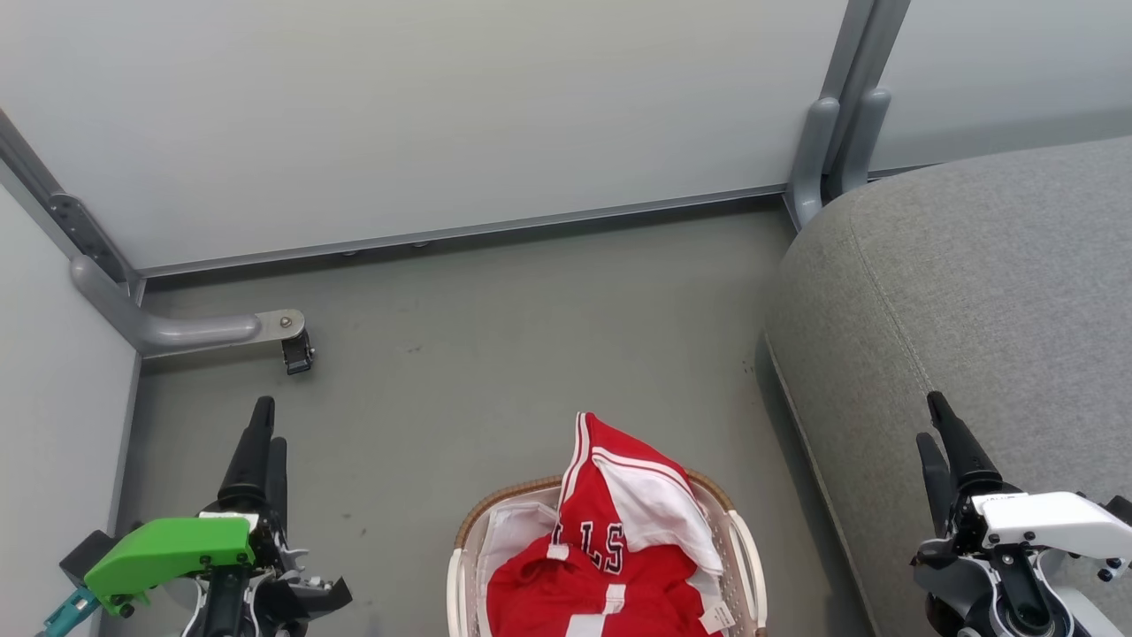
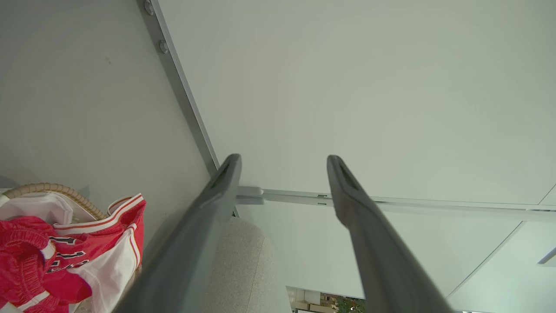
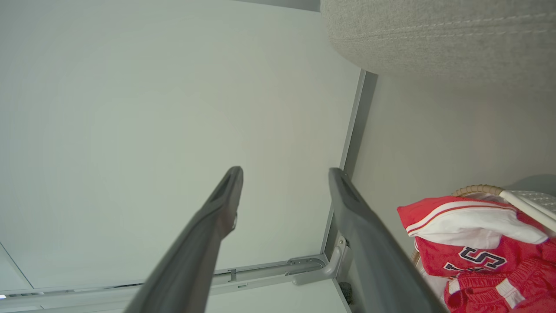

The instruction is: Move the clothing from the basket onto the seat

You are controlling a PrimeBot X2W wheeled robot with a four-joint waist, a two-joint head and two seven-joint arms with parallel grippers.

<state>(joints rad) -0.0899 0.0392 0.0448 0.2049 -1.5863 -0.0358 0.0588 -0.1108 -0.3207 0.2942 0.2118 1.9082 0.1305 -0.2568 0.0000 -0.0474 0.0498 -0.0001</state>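
Observation:
The red clothing point(image 1: 610, 548) is heaped in the white basket point(image 1: 741, 541) at the bottom middle of the head view, on the grey floor. A jersey with a white sleeve and dark lettering point(image 3: 480, 257) lies partly under a red piece with white stripes point(image 2: 26, 256). The grey seat point(image 1: 973, 301) rises at the right. My left gripper point(image 1: 263, 442) stands open to the left of the basket, nothing between its fingers point(image 2: 208, 204). My right gripper point(image 1: 939, 432) stands open above the seat's front, also empty.
Pale partition walls point(image 1: 424, 115) close off the back and left. A grey metal foot with a caster point(image 1: 296, 354) juts onto the floor at the left. A grey post point(image 1: 827, 150) stands at the seat's back corner.

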